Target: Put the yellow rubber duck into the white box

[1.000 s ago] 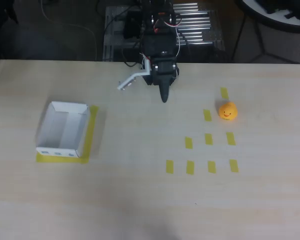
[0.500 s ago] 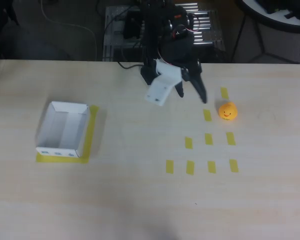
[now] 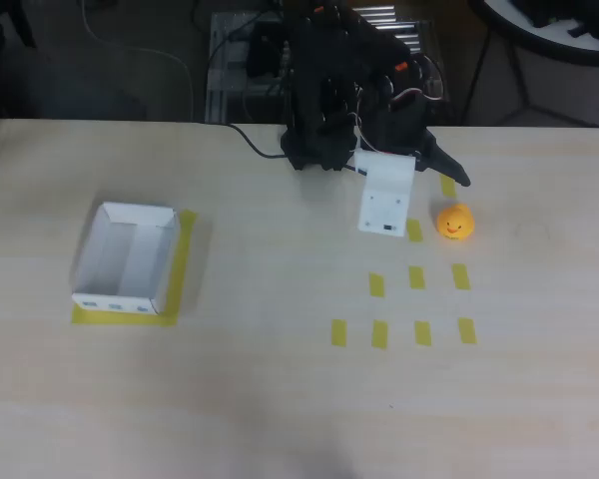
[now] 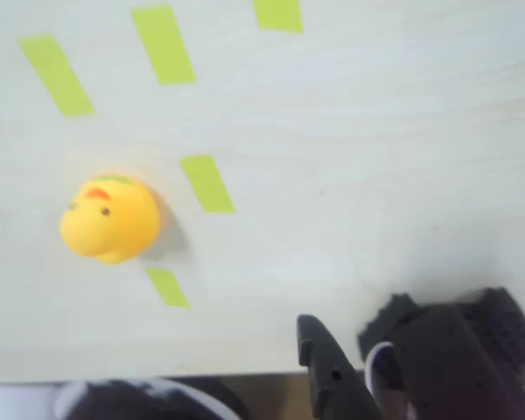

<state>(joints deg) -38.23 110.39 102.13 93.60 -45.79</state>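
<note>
The yellow rubber duck (image 3: 455,222) sits on the table at the right, among yellow tape strips; the wrist view has the duck (image 4: 110,218) at the left, its face up. The white box (image 3: 118,299) stands far to the left on a yellow tape patch, with nothing inside. My gripper (image 3: 425,206) hangs open just left of and behind the duck. Its white camera mount (image 3: 387,205) is to the duck's left and one black finger (image 3: 449,170) points right behind the duck. Neither finger touches the duck. The black finger (image 4: 329,372) shows low in the wrist view.
Several yellow tape strips (image 3: 416,277) mark a grid on the right half of the table. The arm's base (image 3: 319,110) stands at the table's far edge, with cables and a metal rack (image 3: 379,45) behind it.
The arm has swung from the table's middle to the right, toward the duck. The gripper's white camera mount has turned and now hangs a little to the left of the duck. Duck and box have not moved.
</note>
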